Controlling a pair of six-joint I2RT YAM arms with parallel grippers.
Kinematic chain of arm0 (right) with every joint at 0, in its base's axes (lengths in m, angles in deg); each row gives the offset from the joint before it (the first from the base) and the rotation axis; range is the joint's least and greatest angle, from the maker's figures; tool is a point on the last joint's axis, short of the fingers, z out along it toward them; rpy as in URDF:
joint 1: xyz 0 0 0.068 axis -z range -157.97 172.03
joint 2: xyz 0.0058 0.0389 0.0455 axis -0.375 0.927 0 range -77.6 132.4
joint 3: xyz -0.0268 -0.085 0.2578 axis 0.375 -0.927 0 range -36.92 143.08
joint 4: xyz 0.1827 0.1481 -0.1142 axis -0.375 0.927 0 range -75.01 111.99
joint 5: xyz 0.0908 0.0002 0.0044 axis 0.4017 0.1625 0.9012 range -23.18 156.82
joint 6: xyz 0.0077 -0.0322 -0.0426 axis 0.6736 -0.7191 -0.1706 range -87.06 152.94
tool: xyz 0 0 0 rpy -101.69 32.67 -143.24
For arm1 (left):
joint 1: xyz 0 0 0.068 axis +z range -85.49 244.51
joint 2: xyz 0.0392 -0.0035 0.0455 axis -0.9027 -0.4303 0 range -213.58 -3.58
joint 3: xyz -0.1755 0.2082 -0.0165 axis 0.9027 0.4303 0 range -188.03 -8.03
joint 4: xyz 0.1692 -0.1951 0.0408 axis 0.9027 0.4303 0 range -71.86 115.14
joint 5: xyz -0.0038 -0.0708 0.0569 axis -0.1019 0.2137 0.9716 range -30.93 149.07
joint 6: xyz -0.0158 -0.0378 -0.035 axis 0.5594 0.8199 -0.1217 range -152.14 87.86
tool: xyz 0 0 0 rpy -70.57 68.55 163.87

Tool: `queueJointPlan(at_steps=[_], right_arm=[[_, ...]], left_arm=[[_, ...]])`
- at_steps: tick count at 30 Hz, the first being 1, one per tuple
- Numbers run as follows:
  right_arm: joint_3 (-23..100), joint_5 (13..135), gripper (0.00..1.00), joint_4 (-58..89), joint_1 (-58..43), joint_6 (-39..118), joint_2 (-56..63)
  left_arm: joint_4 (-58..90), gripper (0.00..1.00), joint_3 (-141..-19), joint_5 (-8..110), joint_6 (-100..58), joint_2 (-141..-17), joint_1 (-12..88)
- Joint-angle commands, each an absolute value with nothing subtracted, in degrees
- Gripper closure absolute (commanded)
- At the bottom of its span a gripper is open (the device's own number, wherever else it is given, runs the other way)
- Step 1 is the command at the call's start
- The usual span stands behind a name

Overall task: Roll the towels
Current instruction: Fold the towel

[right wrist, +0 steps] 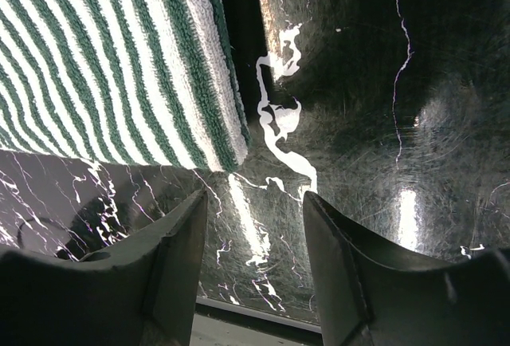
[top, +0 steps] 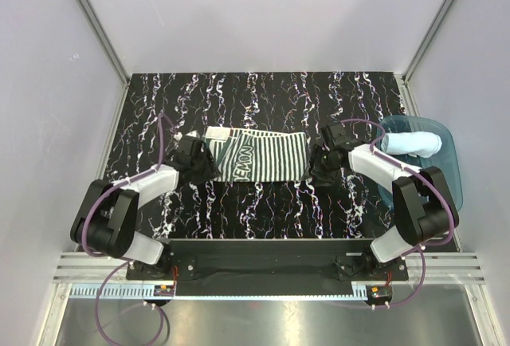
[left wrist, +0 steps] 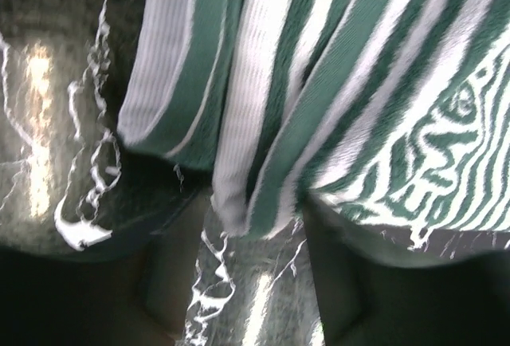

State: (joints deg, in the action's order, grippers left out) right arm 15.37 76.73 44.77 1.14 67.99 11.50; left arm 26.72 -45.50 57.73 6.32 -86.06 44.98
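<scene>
Blue plastic tray (top: 450, 172) at R edge of tabletop (top: 263, 99) holds the pale blue towel (top: 414, 143), rolled up and lying across the tray's far end. Striped towel (top: 267, 157) lies mid-tabletop, outside the tray, mostly flat w/ its L end folded over. L hand (top: 197, 160) is at that L end, fingers apart, towel edge right at the gap, no clamp seen. R hand (right wrist: 255, 202) is just off the towel's R corner, fingers apart over bare tabletop, holding nothing.
</scene>
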Motion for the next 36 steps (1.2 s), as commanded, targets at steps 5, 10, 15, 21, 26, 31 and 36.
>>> queueJointPlan(at_steps=[5,10,15,21,26,31,36], right_arm=[[15.02,75.26,0.43,45.05,1.11,66.34,10.47],[14.06,74.91,0.44,44.62,1.11,66.42,10.56],[13.62,75.43,0.44,43.74,1.20,66.77,11.00],[14.05,76.66,0.45,43.12,1.11,66.69,12.31],[13.53,76.31,0.45,43.56,1.11,66.16,12.05],[12.65,76.31,0.45,43.73,1.20,65.90,11.79],[12.21,76.31,0.45,43.91,1.20,65.37,11.88]], left_arm=[[23.05,0.86,-50.91,58.72,3.11,-89.45,44.74],[31.20,1.00,-57.14,58.63,1.45,-86.73,44.47],[41.23,1.00,-71.02,57.23,-1.98,-85.58,43.42],[46.95,1.00,-82.63,62.40,-8.23,-89.71,43.68],[46.45,1.00,-80.20,62.06,-8.41,-92.44,46.14],[45.21,1.00,-74.31,65.48,-5.43,-93.40,49.47],[41.70,0.84,-66.74,65.21,-2.61,-91.47,51.50]])
